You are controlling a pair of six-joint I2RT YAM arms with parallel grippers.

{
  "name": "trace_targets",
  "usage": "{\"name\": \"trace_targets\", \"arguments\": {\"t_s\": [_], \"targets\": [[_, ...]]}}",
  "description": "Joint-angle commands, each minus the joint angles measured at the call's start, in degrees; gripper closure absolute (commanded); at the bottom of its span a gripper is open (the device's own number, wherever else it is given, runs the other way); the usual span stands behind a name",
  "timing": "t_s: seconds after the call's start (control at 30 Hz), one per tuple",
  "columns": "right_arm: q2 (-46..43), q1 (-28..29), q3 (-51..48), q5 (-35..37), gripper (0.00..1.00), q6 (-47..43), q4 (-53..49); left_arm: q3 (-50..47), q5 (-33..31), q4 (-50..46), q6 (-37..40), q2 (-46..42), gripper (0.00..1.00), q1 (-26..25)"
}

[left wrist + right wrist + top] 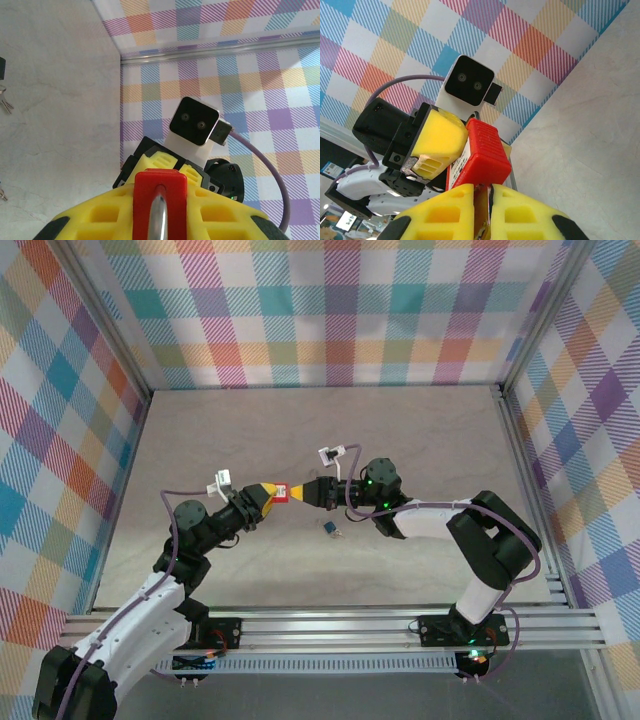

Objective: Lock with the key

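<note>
Over the table (420, 440), the closed right pincer (482, 192) partly hides the red padlock (482, 150).

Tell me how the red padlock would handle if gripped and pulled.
Probably rigid: the red padlock has a blocky body. Its metal shackle suggests weight for its size. The smooth casing could slip from the left gripper.

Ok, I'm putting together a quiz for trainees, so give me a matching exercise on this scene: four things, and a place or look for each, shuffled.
1 red padlock
2 blue padlock
3 left hand
4 walls

A checked pattern
B lying on the table
C held off the table
D gripping the red padlock

Pairs: 1-C, 2-B, 3-D, 4-A
</note>
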Motion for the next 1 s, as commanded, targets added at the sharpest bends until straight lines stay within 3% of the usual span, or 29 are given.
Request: {"name": "trace_targets", "arguments": {"t_s": [0.0, 0.6, 0.87, 0.97], "targets": [[-1.74, 1.11, -1.27, -0.52, 0.98, -5.48, 3.96, -0.31, 0.89, 7.45, -5.54, 0.54, 1.0, 0.58], [-3.31, -1.97, -6.5, 5.04, 1.0, -1.33, 9.38, -2.46, -0.34, 10.68, -7.95, -2.69, 1.0, 2.5], [-1.57, -1.6, -8.32, 7.01, 1.0, -1.11, 15.61, -2.91, -0.54, 16.65, -11.22, 0.6, 1.0, 3.02], [-2.82, -1.35, -8.54, 8.6, 1.0, -3.56, 11.76, -3.04, -1.05, 16.37, -11.18, 0.59, 1.0, 3.05]]}}
